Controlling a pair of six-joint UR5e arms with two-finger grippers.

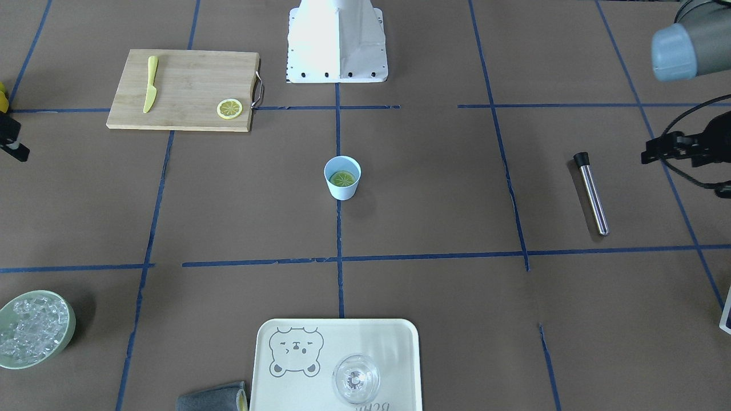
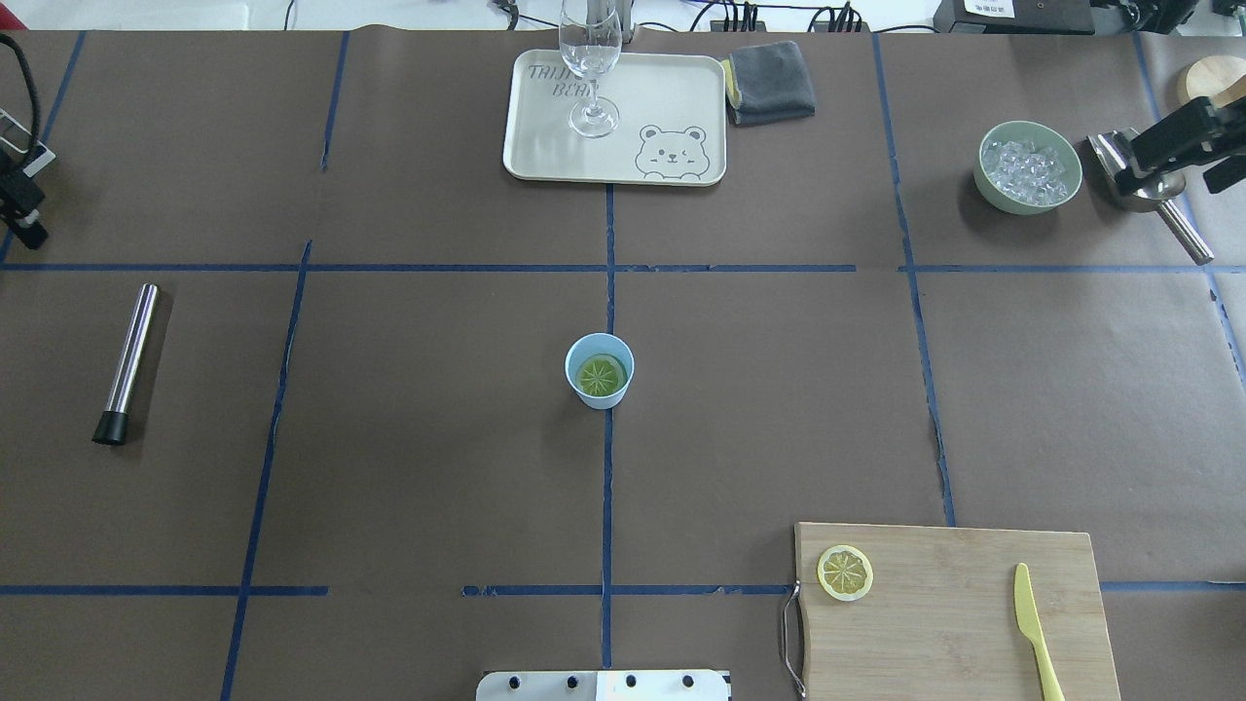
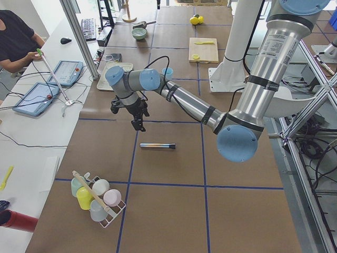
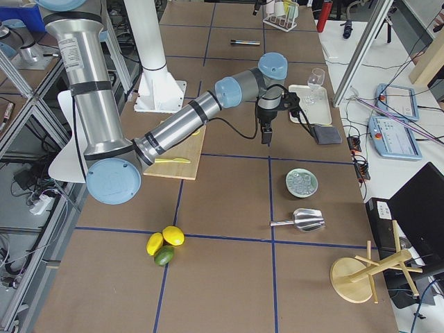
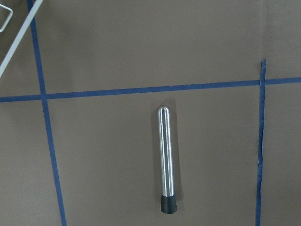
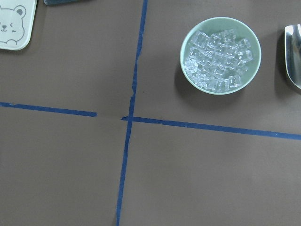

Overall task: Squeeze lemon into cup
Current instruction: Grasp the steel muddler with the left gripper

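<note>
The light-blue cup [image 1: 342,193] stands at the table's centre and shows in the overhead view [image 2: 600,400] too. A lime slice [image 1: 342,178] lies flat inside it [image 2: 601,374]. A lemon slice [image 2: 845,571] lies on the cutting board [image 1: 229,108]. My left gripper [image 2: 29,234] hangs far from the cup at the table's left edge [image 1: 648,155], above the steel rod. My right gripper [image 2: 1134,175] hangs near the ice bowl at the far right [image 4: 266,135]. Neither holds anything that I can see. Both are open.
A wooden cutting board [image 2: 954,613] with a yellow knife [image 2: 1034,623] lies near right. A steel rod [image 2: 129,360] lies at the left [image 5: 166,157]. A green ice bowl [image 2: 1012,204], a metal scoop [image 2: 1183,229], a tray [image 2: 545,146] with a glass [image 2: 590,58] and a grey cloth [image 2: 771,83] are at the far side.
</note>
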